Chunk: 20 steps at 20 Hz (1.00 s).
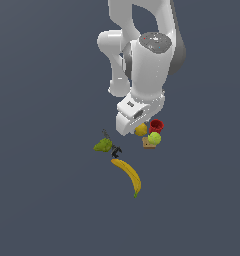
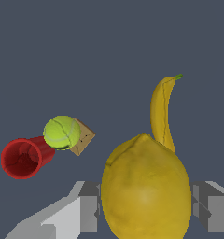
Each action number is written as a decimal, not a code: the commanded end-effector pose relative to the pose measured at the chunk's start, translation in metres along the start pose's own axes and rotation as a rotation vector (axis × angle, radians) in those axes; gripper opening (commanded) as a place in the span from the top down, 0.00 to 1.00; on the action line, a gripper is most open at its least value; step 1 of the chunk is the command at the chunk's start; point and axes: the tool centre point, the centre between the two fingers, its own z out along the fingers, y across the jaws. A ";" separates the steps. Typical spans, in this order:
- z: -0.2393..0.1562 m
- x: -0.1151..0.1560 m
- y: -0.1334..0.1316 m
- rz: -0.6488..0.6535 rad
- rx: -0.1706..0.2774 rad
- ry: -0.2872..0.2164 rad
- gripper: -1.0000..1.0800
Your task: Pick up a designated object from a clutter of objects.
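Straddling the lemon (image 2: pixel 145 186), claw (image 2: pixel 146 207) fingers.

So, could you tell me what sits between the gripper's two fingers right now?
The lemon sits there, filling nearly the whole gap between the fingers of the gripper. The wrist view shows this; whether the pads touch it is unclear.

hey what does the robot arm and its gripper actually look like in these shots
The arm is glossy white with rounded, bulky segments, dark grey joints and a grey speckled cap. The gripper has blocky light-grey fingers with darker grey inner pads. No cables or markings are visible.
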 end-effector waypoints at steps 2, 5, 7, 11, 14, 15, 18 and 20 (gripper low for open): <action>-0.028 0.022 -0.001 0.000 0.000 0.000 1.00; -0.049 0.039 -0.001 0.000 0.000 0.000 1.00; -0.062 0.050 -0.001 0.000 0.001 0.000 1.00; -0.086 0.070 -0.002 0.000 0.001 0.000 1.00; -0.103 0.084 -0.002 0.000 0.001 0.000 1.00; -0.108 0.089 -0.002 0.000 0.001 0.000 1.00; -0.124 0.102 -0.002 0.000 0.001 0.000 1.00; -0.133 0.110 -0.002 0.001 0.002 0.000 1.00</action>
